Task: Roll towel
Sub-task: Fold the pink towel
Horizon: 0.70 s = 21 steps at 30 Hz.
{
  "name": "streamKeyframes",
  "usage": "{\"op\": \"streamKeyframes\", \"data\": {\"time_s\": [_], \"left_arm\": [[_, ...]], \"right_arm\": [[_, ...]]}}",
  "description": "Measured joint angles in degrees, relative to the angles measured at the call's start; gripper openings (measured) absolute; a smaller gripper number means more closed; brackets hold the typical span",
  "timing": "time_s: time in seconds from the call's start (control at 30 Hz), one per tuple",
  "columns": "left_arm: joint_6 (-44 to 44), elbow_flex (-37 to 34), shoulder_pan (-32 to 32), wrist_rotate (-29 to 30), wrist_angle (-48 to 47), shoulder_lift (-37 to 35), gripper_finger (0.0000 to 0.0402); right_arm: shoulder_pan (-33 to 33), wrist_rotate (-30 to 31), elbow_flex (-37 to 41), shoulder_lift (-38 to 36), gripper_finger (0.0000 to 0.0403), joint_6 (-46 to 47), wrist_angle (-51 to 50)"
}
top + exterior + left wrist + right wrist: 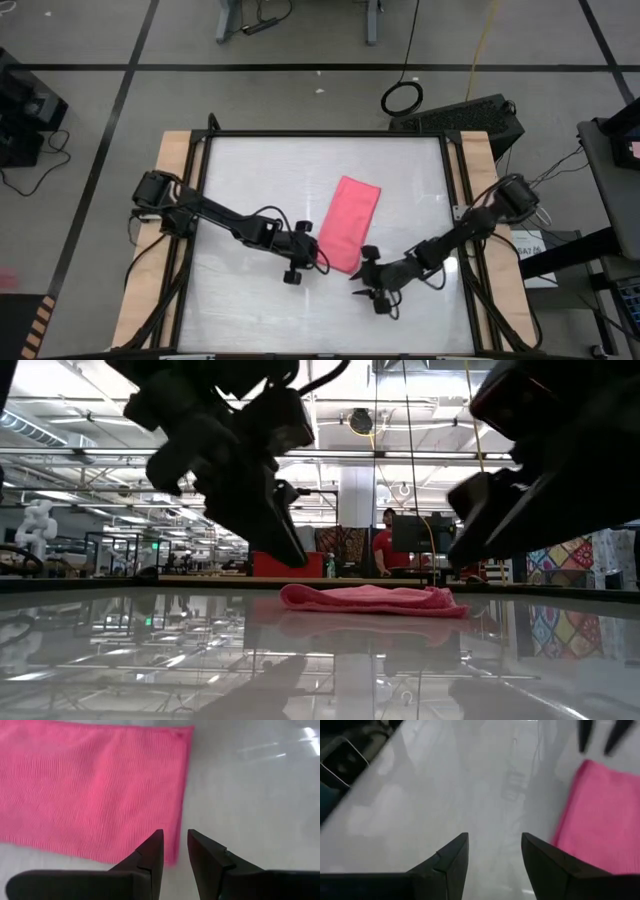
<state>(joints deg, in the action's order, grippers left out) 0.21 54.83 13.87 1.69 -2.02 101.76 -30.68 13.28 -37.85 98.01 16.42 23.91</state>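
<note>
The pink towel (350,222) lies flat on the white table top, folded into a long strip that runs slantwise from far right to near left. It also shows in the low view (370,600). My left gripper (318,255) is slightly open and hangs just above the towel's near-left corner (172,845), clear of it. My right gripper (358,272) is open and empty over bare table just past the towel's near end, with the towel (600,815) off to its side.
The glossy table top (250,180) is framed by black rails and wooden side boards (172,160). In the room beyond the table a person in a red shirt (383,545) stands at a desk. Bare table lies left of and behind the towel.
</note>
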Motion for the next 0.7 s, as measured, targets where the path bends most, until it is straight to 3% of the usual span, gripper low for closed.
{"op": "streamKeyframes", "data": {"time_s": [0.17,0.3,0.7], "left_arm": [[0.65,0.02,0.04,0.53,0.46,1.77,0.0093],[2.25,0.02,0.16,1.55,0.58,1.78,0.0099],[3.56,0.02,0.13,2.04,0.52,1.78,0.0162]], "right_arm": [[0.79,0.71,-6.96,3.41,0.0173,-5.45,-8.97],[0.71,5.72,-10.06,3.79,0.0173,-8.92,-17.18],[2.71,7.41,-10.27,3.79,0.0173,-9.93,-21.84]]}}
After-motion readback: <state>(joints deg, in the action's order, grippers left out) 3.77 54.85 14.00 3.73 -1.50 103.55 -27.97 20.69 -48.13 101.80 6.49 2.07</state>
